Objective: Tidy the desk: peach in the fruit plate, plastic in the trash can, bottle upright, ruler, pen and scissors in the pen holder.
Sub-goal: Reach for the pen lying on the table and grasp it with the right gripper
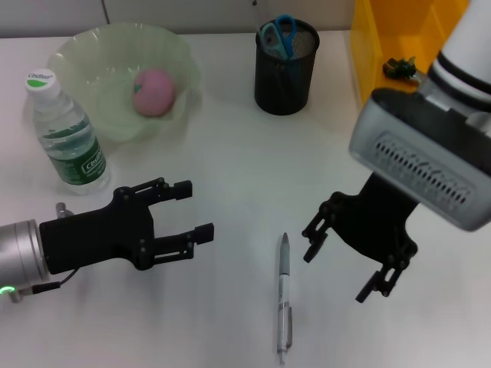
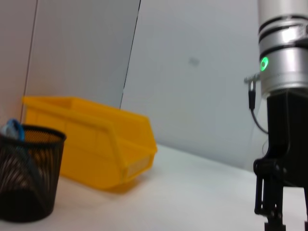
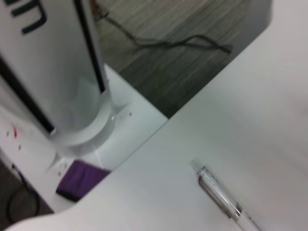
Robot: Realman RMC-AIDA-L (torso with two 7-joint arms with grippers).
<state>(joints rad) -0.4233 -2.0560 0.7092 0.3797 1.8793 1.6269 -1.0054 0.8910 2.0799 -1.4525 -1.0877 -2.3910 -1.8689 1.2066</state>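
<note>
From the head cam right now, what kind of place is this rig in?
Probably an office or lab desk staged for a tidying test: a white table with a mesh pen holder, a pen lying loose, and a yellow parts bin. The right wrist view shows wood-look floor with cables.

The water bottle (image 1: 67,130) carried a green label and white cap with print too small to be read.

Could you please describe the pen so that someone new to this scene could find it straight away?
On the white desk, look at the near edge, between the two black claws. The slim silver and clear pen lies flat there, pointing away from the robot. It is the only loose pen left on the desk.
</note>
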